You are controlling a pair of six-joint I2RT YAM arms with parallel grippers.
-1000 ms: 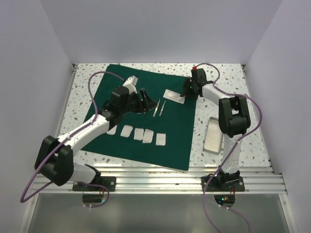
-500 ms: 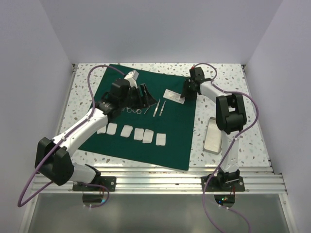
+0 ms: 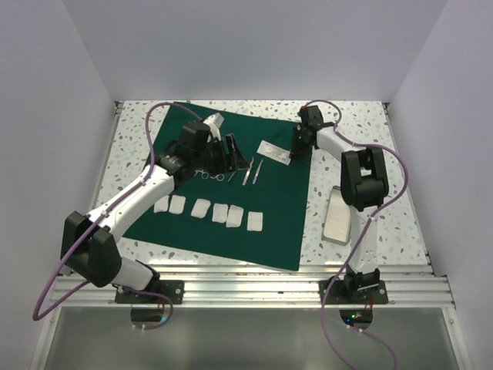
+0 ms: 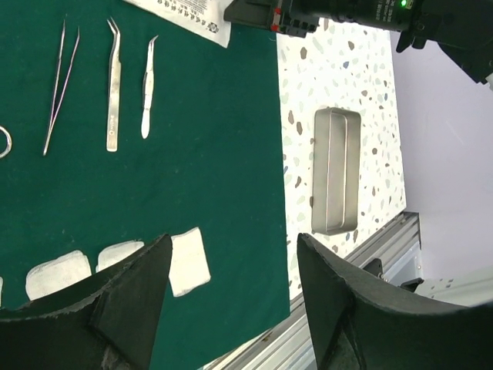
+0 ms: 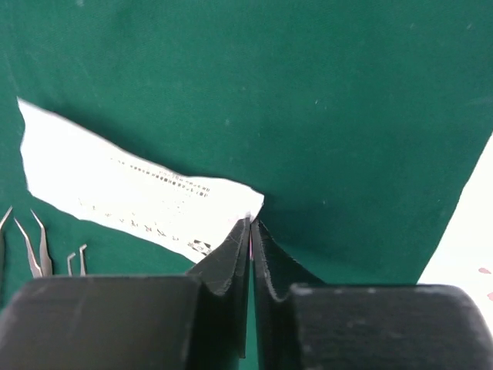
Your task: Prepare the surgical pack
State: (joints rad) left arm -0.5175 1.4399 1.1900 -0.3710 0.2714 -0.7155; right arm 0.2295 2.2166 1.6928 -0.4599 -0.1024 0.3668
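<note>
The green cloth [image 3: 231, 223] lies spread flat over the middle of the speckled table [image 3: 400, 231], and everything but the tray rests on it. The white sachet [image 5: 131, 193] sits at the cloth's far right, lying askew, with its printed side up. My right gripper [image 5: 250, 231] is down at the sachet's near corner, close to the cloth's right edge. Its fingers are pressed together with only a hairline slit between them. The corner meets the tips, but I cannot tell whether the paper is actually caught there.

Just left of the sachet, three tweezers [image 4: 113, 85] lie side by side, points toward the far edge. The scissors [image 3: 209, 175] are further left, partly hidden from above by my left wrist. My left gripper [image 4: 231, 247] hangs over this stretch of cloth, fingers wide apart and nothing between them. Its body blocks the overhead view of the tools beneath it.

A row of gauze squares [image 3: 216, 212] runs along the near part of the cloth, well apart from the steel tools. The metal tray [image 4: 336, 171] lies off the cloth on the bare tabletop to the right, near my right elbow. My right forearm reaches past the tray to get to the sachet
</note>
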